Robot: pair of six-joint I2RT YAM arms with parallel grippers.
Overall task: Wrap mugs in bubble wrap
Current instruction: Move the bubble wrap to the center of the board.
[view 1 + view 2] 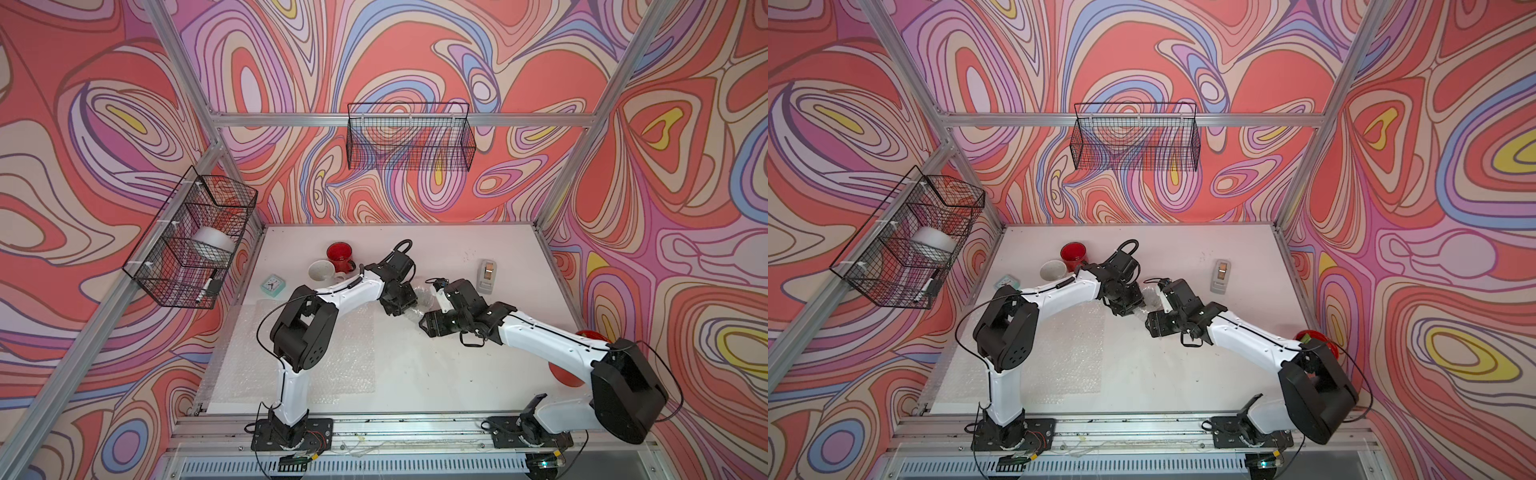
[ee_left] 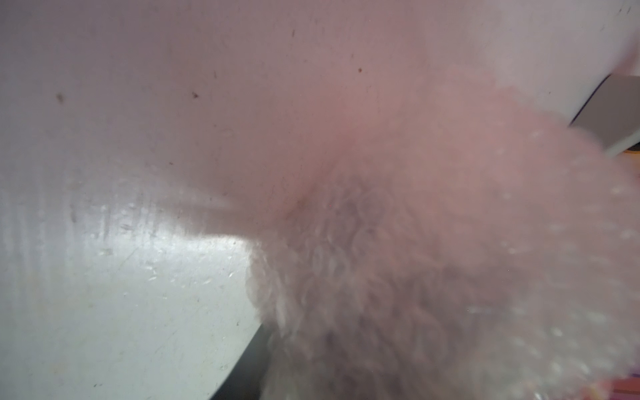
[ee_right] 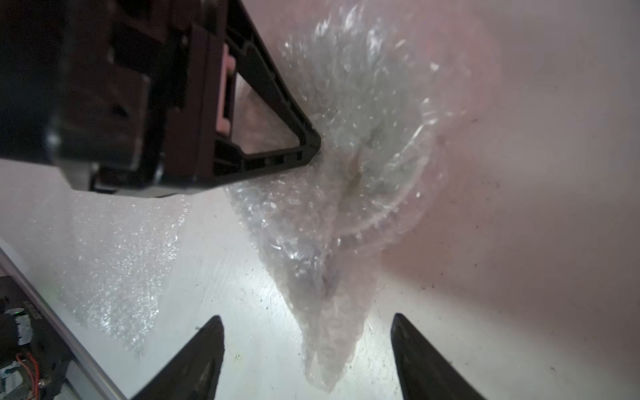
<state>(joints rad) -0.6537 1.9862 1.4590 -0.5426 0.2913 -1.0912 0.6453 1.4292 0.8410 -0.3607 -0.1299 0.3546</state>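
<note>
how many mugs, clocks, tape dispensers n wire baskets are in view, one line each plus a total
mugs: 2 in the open, red mug and white mug; a bubble-wrapped bundle may hide another
clock: 1
tape dispenser: 1
wire baskets: 2, side basket and back basket
total: 6

The left arm (image 1: 345, 293) and right arm (image 1: 548, 334) share one build: white tube links between bulky black joint housings. Thin black cables (image 1: 266, 316) loop outside the joints and run along the white shells, which carry small dark screws. Each base (image 1: 324, 426) is a black plate, and red wires show at the left one. The right gripper (image 3: 306, 317) has black tapered fingers (image 3: 204, 349). The left gripper (image 1: 405, 307) seems to have open triangular ones, though they are blurred.
</note>
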